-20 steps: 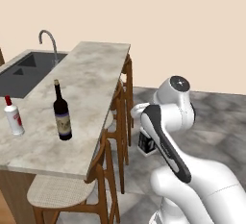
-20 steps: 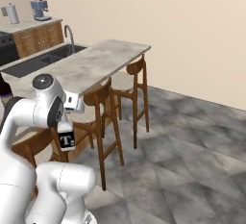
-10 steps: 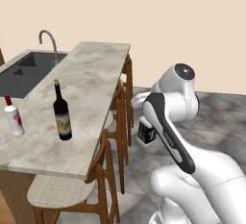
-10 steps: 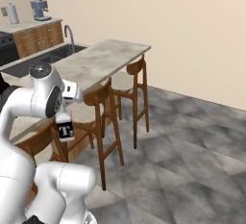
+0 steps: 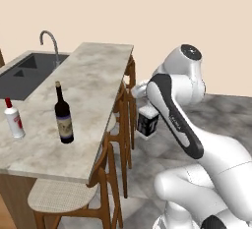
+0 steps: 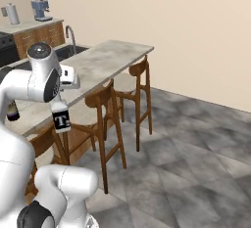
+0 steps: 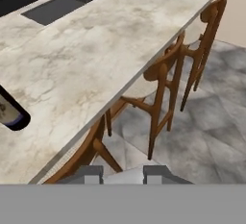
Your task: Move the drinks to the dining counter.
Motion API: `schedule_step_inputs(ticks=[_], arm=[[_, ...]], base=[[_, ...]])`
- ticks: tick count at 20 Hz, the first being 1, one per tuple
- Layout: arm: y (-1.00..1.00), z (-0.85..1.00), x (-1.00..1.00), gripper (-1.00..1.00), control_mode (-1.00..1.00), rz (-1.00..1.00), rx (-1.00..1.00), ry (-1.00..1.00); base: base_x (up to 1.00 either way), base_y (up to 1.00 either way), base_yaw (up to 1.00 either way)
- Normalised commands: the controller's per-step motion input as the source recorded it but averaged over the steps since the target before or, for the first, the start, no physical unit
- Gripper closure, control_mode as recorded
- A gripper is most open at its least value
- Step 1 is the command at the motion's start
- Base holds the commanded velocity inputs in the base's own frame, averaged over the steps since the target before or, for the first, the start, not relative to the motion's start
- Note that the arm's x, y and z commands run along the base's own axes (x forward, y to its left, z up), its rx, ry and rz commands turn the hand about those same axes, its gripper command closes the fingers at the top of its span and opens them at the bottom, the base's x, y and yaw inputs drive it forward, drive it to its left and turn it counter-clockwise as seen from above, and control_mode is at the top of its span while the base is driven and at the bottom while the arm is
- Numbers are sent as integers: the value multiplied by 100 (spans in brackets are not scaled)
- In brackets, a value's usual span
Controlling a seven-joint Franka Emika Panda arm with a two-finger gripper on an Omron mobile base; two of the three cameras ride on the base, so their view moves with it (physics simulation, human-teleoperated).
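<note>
Black-label bottle in hand, beside the stools, off the dining counter.
Left base view: we see the short clear bottle hanging upright, long axis vertical, under the gripper; wine bottle and white bottle stand upright on the dining counter. It sits higher and nearer the counter than a second ago.
Right base view: fingers narrowly parted, clamped on the bottle's top.
Hand view: fingertips flank the pale cap; stools below.

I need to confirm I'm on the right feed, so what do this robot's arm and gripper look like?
The arm is glossy white, built from rounded, bulbous segments, with dark grey bands and caps at the joints; one long dark stripe runs down the forearm link. No cables show. In the hand view, the gripper ends in two small, squared dark grey fingers.
</note>
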Motion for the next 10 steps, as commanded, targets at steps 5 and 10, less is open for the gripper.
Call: schedule_step_inputs(ticks=[5,10], arm=[[7,34,5,100,-100,16,0,0],[16,27,15,100,-100,16,0,0]], base=[[0,0,0],[0,0,0]])
